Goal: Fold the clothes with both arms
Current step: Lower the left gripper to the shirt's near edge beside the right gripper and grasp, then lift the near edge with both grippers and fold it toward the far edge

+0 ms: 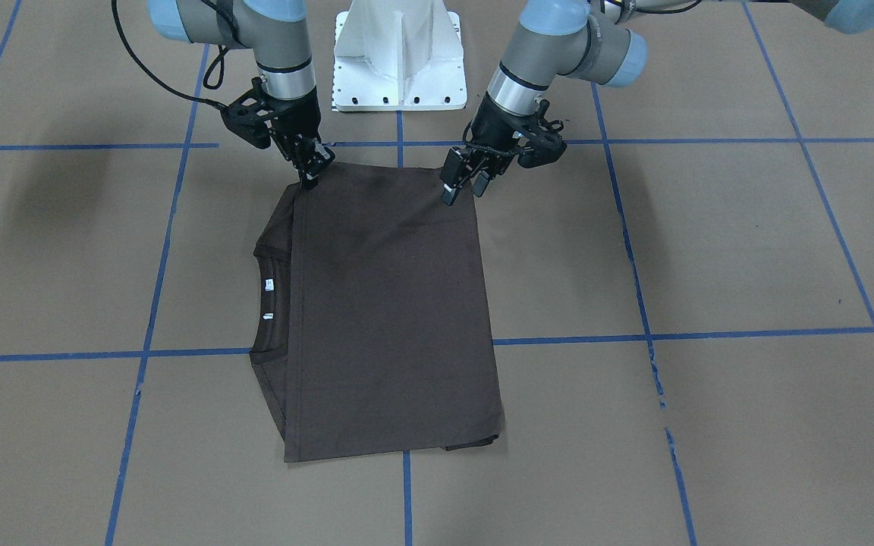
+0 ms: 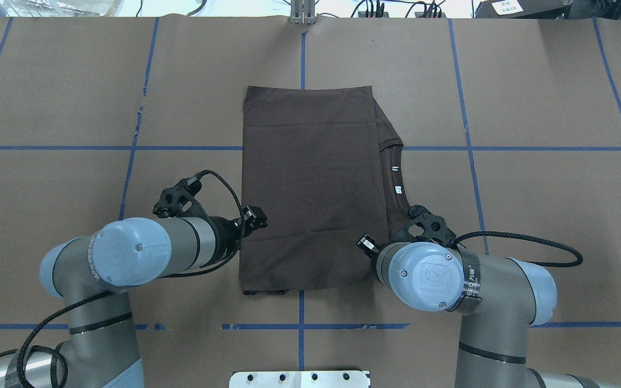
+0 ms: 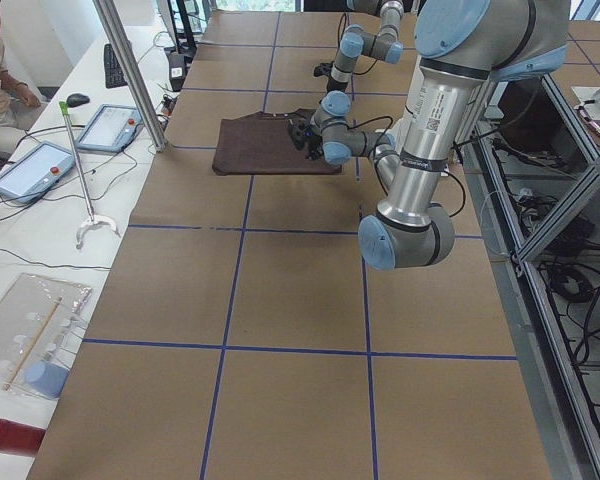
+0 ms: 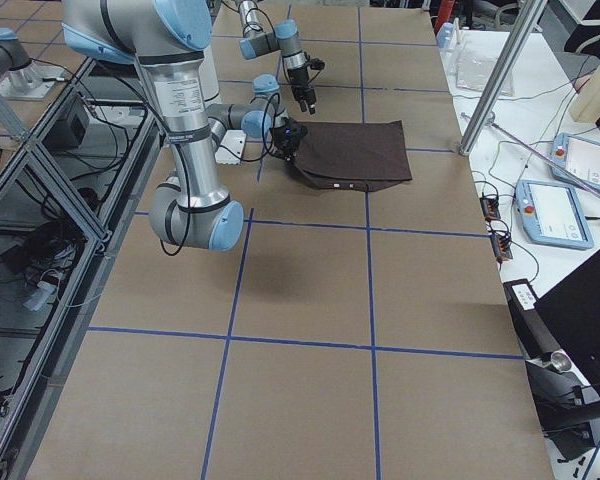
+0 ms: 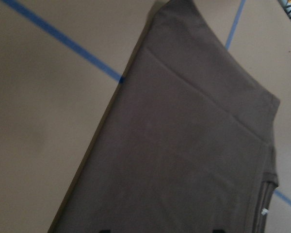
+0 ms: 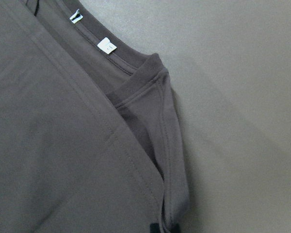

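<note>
Brown shirt (image 1: 391, 303) lies on the counter (image 1: 710, 250) before the white base (image 1: 399, 68), already a rectangle, likely one fold left; right pincer (image 1: 309, 173) narrow, seemingly pinching its base-side corner, left pincer (image 1: 466, 184) wide over the other.

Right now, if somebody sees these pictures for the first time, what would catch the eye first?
The dark brown T-shirt, folded into a neat rectangle, lies in the middle of the brown table with its blue tape grid. Its white neck tags show on the robot's right side. The left gripper and right gripper are at its two corners nearest the robot.
</note>
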`<state>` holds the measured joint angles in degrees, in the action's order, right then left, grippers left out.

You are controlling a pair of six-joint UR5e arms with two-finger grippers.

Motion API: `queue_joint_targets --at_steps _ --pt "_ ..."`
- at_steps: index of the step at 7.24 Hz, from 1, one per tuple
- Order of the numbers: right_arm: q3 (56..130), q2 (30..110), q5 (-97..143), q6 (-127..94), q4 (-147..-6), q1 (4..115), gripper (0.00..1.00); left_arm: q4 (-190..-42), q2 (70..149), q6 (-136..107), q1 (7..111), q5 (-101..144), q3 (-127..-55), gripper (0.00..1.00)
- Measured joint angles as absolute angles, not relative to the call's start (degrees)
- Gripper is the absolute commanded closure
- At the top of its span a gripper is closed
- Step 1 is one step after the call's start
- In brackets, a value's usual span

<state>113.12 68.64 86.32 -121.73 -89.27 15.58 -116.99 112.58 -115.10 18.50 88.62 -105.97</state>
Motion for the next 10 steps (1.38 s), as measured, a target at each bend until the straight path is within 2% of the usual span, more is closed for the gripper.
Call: queue_joint_targets --at_steps 3,4,5,6,7,10 --pt "113.20 68.64 86.17 -121.73 -89.34 15.43 1.00 -113.26 112.23 -117.93 14.27 87.31 -105.85 0.25" --pt "113.20 68.64 86.12 -121.73 -89.36 15.37 1.00 -113.05 112.05 -118.09 13.65 87.30 -105.74 0.32" --pt "113.20 68.64 86.08 -121.73 -89.38 15.34 1.00 -112.98 111.70 -118.21 12.61 87.34 -105.55 0.45" --pt "113.18 68.64 86.06 -121.73 -89.38 15.32 1.00 -112.95 111.46 -118.38 11.66 87.35 -105.42 0.87" --pt "113.18 68.64 86.05 -121.73 -89.38 15.30 1.00 -112.94 111.42 -118.61 11.21 87.36 -105.37 1.00" --pt "113.38 68.64 86.05 -121.73 -89.39 15.37 1.00 -112.94 111.44 -118.91 10.83 87.58 -105.56 1.00"
